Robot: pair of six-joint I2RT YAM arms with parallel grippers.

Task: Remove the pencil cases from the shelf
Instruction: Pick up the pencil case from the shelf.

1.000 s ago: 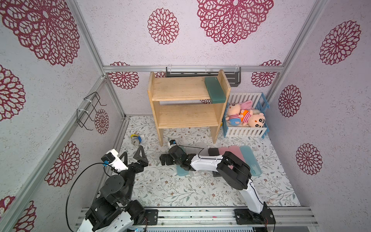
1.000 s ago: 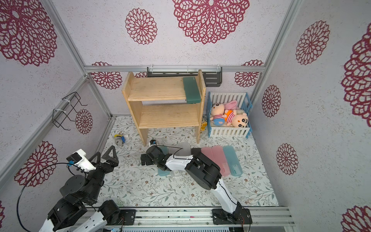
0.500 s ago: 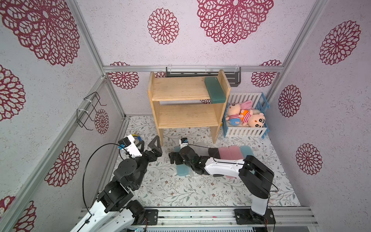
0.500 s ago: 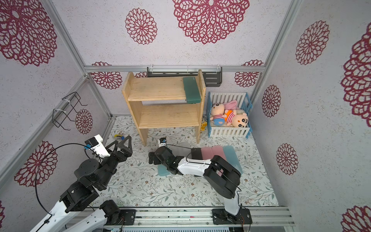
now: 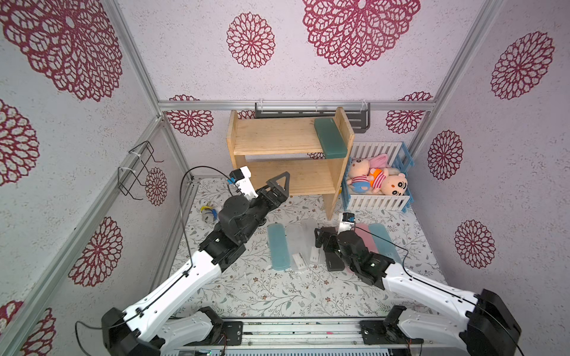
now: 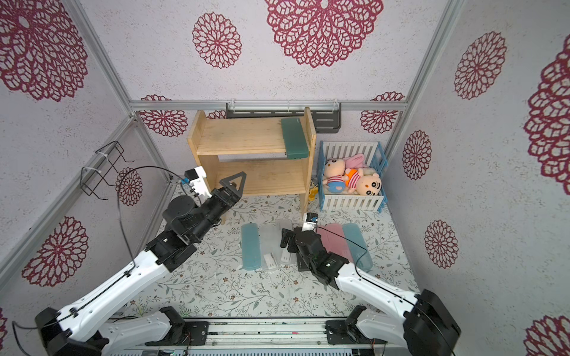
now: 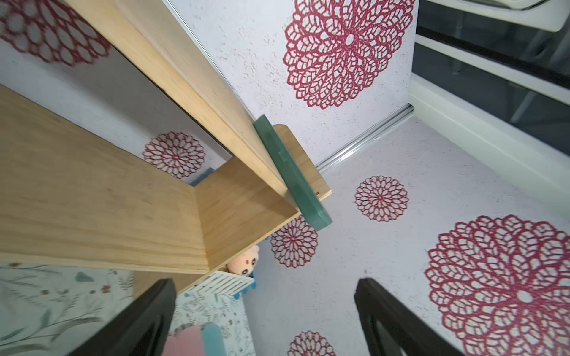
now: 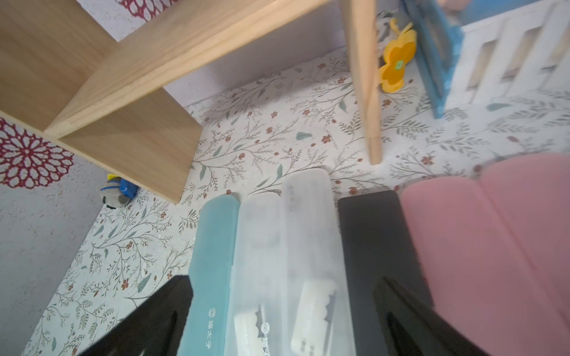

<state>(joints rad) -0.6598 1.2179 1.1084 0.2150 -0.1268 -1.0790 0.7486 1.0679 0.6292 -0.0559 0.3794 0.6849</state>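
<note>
Left gripper (image 7: 265, 286) gaping wide and empty near the shelf (image 5: 271, 138), I'm seeing the dark green pencil case (image 5: 328, 140) lying above it on the top tier against the right side panel, right gripper (image 8: 283, 279) hanging wide open, empty, over cases on the floor (image 5: 296, 243), crate (image 5: 377, 202) holding plush dolls (image 5: 374, 178).

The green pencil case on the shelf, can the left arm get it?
Probably yes. The green case overhangs the top board of the shelf, nothing stands before it, and the left arm is raised nearby with open jaws facing it.
</note>
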